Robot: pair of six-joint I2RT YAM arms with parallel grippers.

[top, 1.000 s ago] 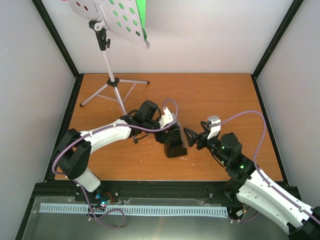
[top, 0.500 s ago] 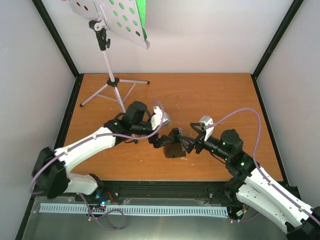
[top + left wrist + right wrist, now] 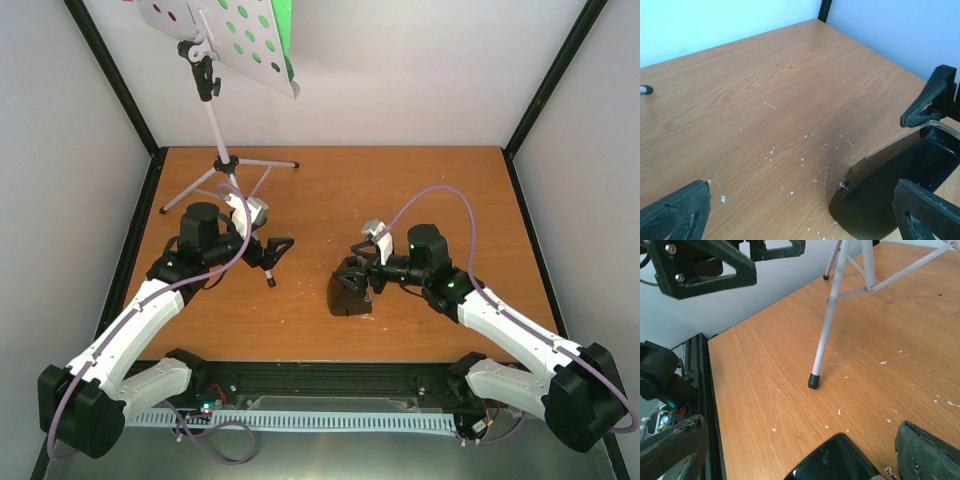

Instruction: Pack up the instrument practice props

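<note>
metronome (image 3: pixel 345 300) sat near front centre of table (image 3: pixel 430 190). right gripper (image 3: pixel 352 279) spread wide, straddling its top, likely lining up grasp. left gripper (image 3: pixel 276 260) wide, empty, well apart, near stand (image 3: pixel 214 125) leg. sheets (image 3: pixel 283 30) on stand desk, back left. no box or bag in view.

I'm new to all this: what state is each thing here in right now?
Music stand: set up, upright on its tripod legs, desk tilted.
Music sheets: green and red, resting on the stand's desk.
Metronome: on the table, between the right gripper's fingers, not lifted.
Left gripper: open, empty, apart from the metronome.
Right gripper: open, straddling the metronome.
</note>
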